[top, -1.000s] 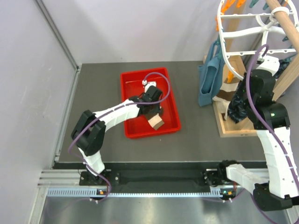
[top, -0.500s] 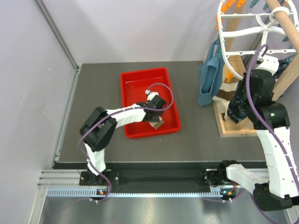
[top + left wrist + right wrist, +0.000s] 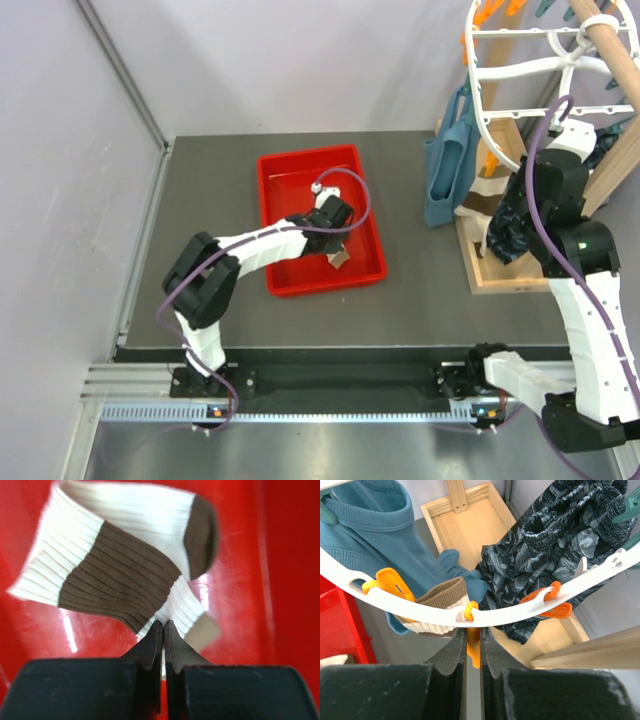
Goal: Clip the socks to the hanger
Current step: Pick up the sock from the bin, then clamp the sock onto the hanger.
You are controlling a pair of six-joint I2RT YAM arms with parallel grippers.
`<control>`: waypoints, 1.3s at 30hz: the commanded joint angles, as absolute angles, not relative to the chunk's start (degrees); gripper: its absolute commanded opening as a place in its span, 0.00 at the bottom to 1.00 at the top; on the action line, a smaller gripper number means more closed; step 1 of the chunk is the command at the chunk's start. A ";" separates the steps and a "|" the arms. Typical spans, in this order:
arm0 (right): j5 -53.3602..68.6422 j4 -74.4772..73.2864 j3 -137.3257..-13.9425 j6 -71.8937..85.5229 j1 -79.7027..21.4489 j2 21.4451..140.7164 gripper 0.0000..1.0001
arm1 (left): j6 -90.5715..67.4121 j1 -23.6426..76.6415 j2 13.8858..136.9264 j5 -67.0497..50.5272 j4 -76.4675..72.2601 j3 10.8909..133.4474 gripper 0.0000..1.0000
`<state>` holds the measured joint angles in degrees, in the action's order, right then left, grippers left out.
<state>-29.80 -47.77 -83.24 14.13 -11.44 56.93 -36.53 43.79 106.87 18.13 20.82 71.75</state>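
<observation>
Dark grey tabletop between pale walls, with a red tray at its middle.

A cream-and-brown sock lies folded near the tray's middle. In the left wrist view its long axis slants from upper left down to the left claw, and its brown toe is folded over at upper right. That claw is pinched narrow on the cream edge. The right claw is squeezed around an orange peg under the white hanger rim, beside a second sock clipped there.

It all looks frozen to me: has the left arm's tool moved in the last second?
Yes. The left tool has moved down in the red tray, where the sock lies.
</observation>
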 commanded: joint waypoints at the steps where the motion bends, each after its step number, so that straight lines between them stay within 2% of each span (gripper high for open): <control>1: -27.51 -50.54 -82.36 14.41 -11.07 56.60 0.00 | -34.90 43.33 97.40 16.27 18.81 71.72 0.00; 7: -27.25 -50.45 -81.74 14.59 -11.07 56.43 0.00 | -35.07 42.81 88.51 13.10 17.31 69.08 0.00; 14: -25.23 -51.06 -82.35 15.29 -11.16 56.07 0.00 | -40.15 42.71 80.87 -2.17 7.66 64.26 0.00; 18: -21.29 -51.59 -83.23 16.26 -11.08 55.90 0.00 | -49.37 42.63 78.66 -14.20 -6.30 59.86 0.00; 23: -16.44 -51.68 -83.41 18.01 -11.07 55.98 0.00 | -63.62 43.94 82.26 -22.14 -29.65 56.95 0.00; 31: -13.54 -51.68 -83.32 18.72 -11.07 55.55 0.00 | -68.80 52.19 94.21 -17.76 -40.07 64.50 0.00; 39: -10.20 -51.33 -83.41 18.72 -11.07 55.28 0.00 | -81.12 53.96 103.44 -10.57 -46.67 71.19 0.00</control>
